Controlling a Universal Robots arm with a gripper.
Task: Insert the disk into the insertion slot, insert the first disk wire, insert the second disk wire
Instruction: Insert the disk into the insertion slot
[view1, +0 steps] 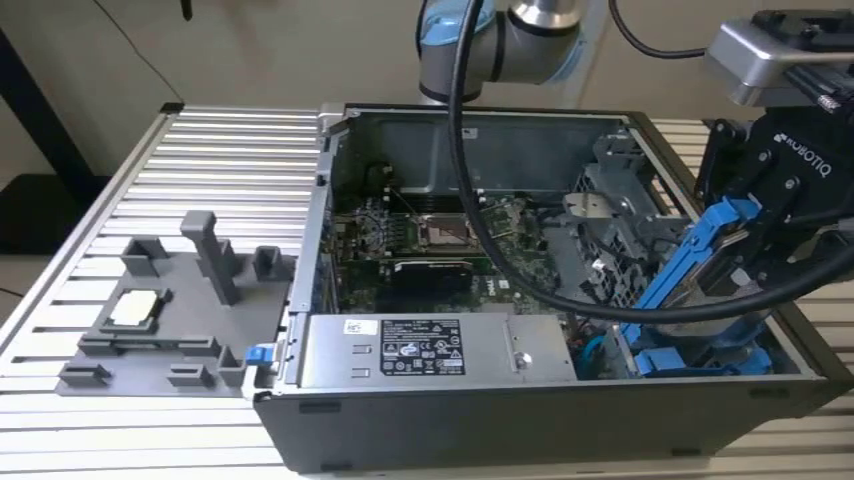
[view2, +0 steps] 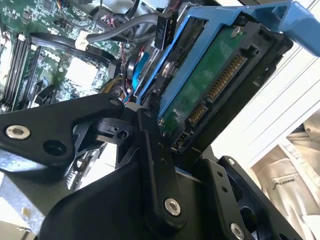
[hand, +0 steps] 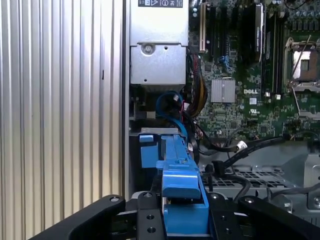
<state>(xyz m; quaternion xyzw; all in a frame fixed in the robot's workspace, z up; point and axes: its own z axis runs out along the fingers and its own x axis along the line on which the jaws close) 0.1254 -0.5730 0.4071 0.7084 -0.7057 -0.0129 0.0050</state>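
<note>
Fingers (view2: 152, 165) hold one disk (view2: 210, 85) above one carrier (view1: 701, 360)

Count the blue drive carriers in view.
2. The disk, in its blue carrier, is clamped in the pincer over the case; the second carrier sits inside, below it. Others may be hidden.

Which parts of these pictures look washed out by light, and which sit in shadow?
Exterior view: the ribbed table is washed out at the lower left, the computer case dim inside. Second wrist view: the table behind the disk glares white, the gripper is nearly black. First wrist view: the table slats are bright.
</note>
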